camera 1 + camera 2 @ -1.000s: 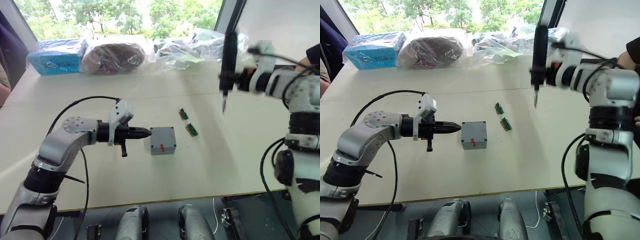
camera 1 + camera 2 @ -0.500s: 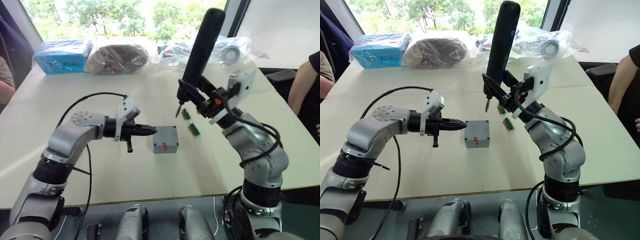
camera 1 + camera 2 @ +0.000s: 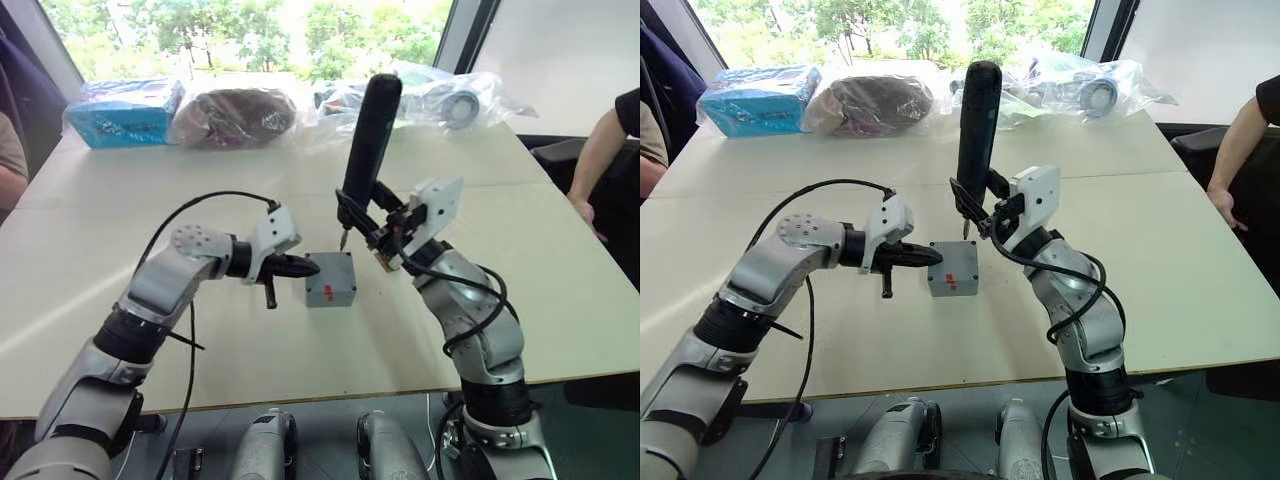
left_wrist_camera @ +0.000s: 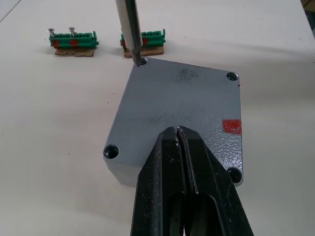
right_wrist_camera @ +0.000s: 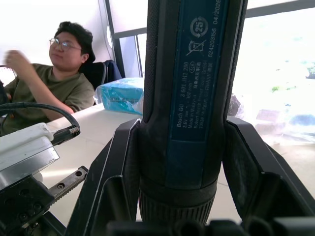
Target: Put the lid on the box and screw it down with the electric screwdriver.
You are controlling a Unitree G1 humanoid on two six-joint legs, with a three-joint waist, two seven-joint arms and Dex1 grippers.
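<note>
The grey lid (image 4: 179, 103), with a small red mark, lies on top of the grey box (image 3: 331, 300) in the middle of the table. My left gripper (image 4: 178, 132) is shut with nothing in it, and its tip rests at the lid's left edge. My right gripper (image 5: 187, 162) is shut on the black electric screwdriver (image 3: 366, 140), which stands nearly upright and leans slightly. The screwdriver's metal bit (image 4: 132, 29) is just beside the lid's far corner screw hole. The lid's other corner holes show open.
Two green connector blocks (image 4: 74, 39) lie to the right of the box. A blue package (image 3: 120, 110) and plastic bags (image 3: 235, 115) line the far table edge. One person sits at the left (image 5: 54, 83); another person's arm (image 3: 605, 150) is at the right.
My right arm has swung the screwdriver in from the far right and lowered its bit onto the lid's far corner. The left gripper has stayed at the box. The camera has shifted.
</note>
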